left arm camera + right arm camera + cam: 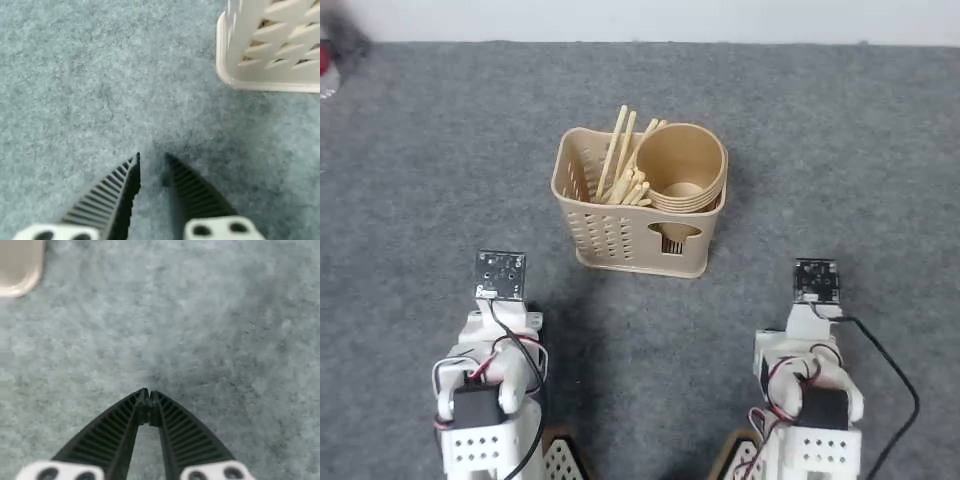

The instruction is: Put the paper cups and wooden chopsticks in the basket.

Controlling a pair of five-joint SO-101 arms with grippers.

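Beige plastic basket (638,225) stands upright on the grey, carpet-like tabletop (430,160), ahead of both arms and roughly midway between them. Its walls are slotted, and the wall facing the arms has a handle cut-out.

Paper cups (685,165): a tan nested stack sits inside the basket, in the half on the right arm's side. The mouth faces up and is slightly tipped. Several rims show one within another, and the top rim stands above the basket rim.

Chopsticks (623,165): a bundle of pale wooden sticks stands inside the basket, in the half on the left arm's side. The sticks lean, with their upper ends projecting past the basket's far rim. The bundle rests against the cup stack. The count cannot be told.

Left arm (490,400) sits back from the basket on its near left side, well apart from it. The left claw (152,159) points down at bare tabletop. It is released, with a narrow gap between the tips, and empty. A basket corner lies ahead of it, not touching.

Right arm (810,400) sits back from the basket on its near right side, well apart from it. The right claw (148,393) is clenched with its tips meeting, grasping nothing, over bare tabletop. A basket corner lies farther off.
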